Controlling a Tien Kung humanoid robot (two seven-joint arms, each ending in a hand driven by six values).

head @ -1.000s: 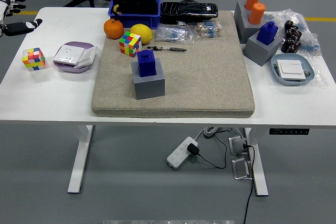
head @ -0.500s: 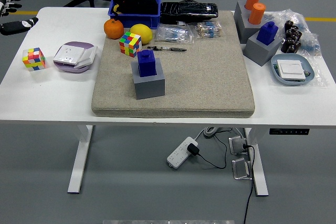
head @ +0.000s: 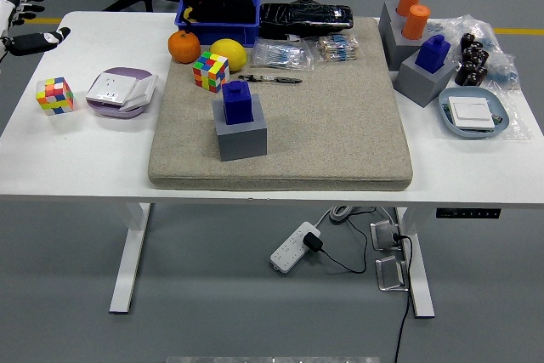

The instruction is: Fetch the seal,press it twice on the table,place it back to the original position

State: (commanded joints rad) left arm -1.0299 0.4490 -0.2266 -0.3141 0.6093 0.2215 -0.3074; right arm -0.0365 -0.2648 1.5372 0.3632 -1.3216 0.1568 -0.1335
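Head view: left hand [head: 24,21] at the upper-left edge, fingers spread, holding nothing — well apart from the blue seal [head: 237,101], which stands in its grey block [head: 241,134] at frame centre. Risk: the long reach clips the cube [head: 210,70], or grabs the second seal [head: 433,51] at upper right.

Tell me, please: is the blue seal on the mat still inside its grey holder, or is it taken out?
It is in. The blue seal stands upright in the grey holder on the mat; no hand touches it.
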